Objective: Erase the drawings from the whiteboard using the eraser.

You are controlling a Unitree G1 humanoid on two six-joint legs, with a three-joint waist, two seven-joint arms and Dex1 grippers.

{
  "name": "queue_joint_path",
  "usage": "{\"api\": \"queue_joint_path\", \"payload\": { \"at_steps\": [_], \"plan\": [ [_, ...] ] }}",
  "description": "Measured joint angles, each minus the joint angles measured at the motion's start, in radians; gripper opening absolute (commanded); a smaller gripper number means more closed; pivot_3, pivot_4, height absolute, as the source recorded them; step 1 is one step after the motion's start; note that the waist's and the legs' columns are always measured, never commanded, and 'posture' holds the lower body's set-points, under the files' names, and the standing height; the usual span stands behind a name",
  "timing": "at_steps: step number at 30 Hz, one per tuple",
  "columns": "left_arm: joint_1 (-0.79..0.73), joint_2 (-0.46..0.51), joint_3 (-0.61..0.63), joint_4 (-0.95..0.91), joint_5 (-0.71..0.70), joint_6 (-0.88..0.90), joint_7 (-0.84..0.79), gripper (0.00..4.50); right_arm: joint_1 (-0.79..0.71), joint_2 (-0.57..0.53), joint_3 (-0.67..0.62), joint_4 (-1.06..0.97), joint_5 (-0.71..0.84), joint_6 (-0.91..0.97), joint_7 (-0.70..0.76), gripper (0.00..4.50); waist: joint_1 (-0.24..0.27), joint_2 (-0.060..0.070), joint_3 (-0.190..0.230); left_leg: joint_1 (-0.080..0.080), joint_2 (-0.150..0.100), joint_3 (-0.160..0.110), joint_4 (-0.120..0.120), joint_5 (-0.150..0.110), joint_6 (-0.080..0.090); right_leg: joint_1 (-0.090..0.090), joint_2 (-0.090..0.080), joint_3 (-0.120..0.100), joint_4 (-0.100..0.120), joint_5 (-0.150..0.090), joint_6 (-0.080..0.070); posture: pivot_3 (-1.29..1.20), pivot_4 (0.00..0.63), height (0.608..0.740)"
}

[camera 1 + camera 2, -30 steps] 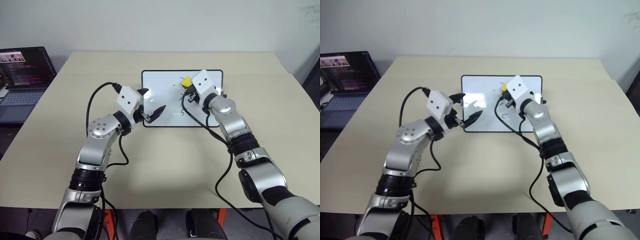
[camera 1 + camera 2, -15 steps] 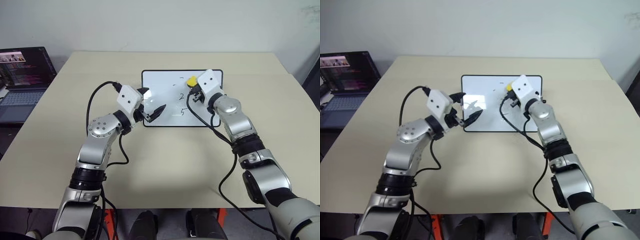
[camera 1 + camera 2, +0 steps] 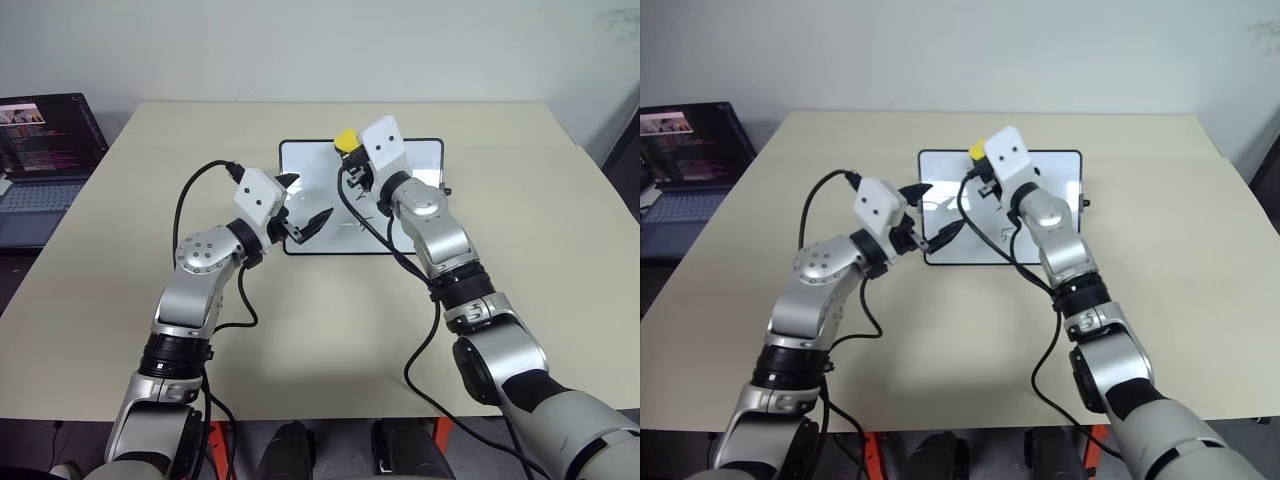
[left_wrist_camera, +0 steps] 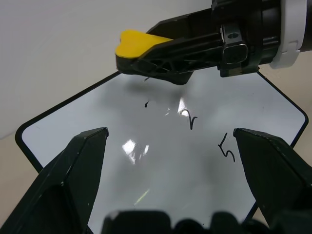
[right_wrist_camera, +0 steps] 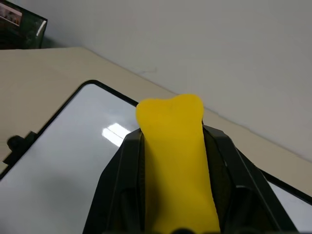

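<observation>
Here, nearest the camera, the left gripper (image 3: 300, 226) is sitting at the board's (image 3: 420, 205) near-left corner, its two black fingers (image 4: 83, 170) spread wide and holding nothing. One fingertip is lying over the board's near-left edge; whether it is touching the frame I cannot tell.

The board is lying flat on the table (image 3: 320, 330), past mid-table toward the far edge. In the left wrist view the marks (image 4: 190, 119) are showing on its white surface: a short stroke, then a "2", then a "5" (image 4: 226, 151) closest to the near edge. Glare is sitting on the glossy surface beside them.

Beyond the marks, the right gripper (image 3: 350, 155) is reaching in over the board's far edge, left of its middle. Its fingers are pressed together on the eraser (image 3: 345, 139), pinching the yellow block from both sides, as the right wrist view is showing (image 5: 178, 161). In the left wrist view the eraser (image 4: 134, 41) is hanging above the board's far edge, apart from the surface and beyond the farthest stroke, its dark underside facing down.

Well off to the board's left, a laptop (image 3: 45, 165) is standing open beside the table's far-left corner, screen lit.
</observation>
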State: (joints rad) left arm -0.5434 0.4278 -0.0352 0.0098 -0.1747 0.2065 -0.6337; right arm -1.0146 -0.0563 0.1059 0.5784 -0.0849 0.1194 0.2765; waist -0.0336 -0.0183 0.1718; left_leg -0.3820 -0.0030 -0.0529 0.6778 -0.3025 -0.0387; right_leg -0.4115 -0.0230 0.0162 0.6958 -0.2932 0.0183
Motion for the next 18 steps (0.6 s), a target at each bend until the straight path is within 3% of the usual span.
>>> {"api": "queue_joint_path", "payload": {
  "at_steps": [18],
  "plan": [
    [0.020, 0.000, 0.000, -0.010, 0.000, 0.002, 0.012, 4.50, -0.084, -0.005, 0.067, 0.256, -0.058, -0.061, -0.005, 1.30, -0.001, 0.000, 0.000, 0.000, 0.000, 0.000, 0.000, 0.001, -0.002, 0.000, 0.000, 0.000, 0.000, 0.000, 0.000, 0.00, 0.150, 0.740]
  ]
}}
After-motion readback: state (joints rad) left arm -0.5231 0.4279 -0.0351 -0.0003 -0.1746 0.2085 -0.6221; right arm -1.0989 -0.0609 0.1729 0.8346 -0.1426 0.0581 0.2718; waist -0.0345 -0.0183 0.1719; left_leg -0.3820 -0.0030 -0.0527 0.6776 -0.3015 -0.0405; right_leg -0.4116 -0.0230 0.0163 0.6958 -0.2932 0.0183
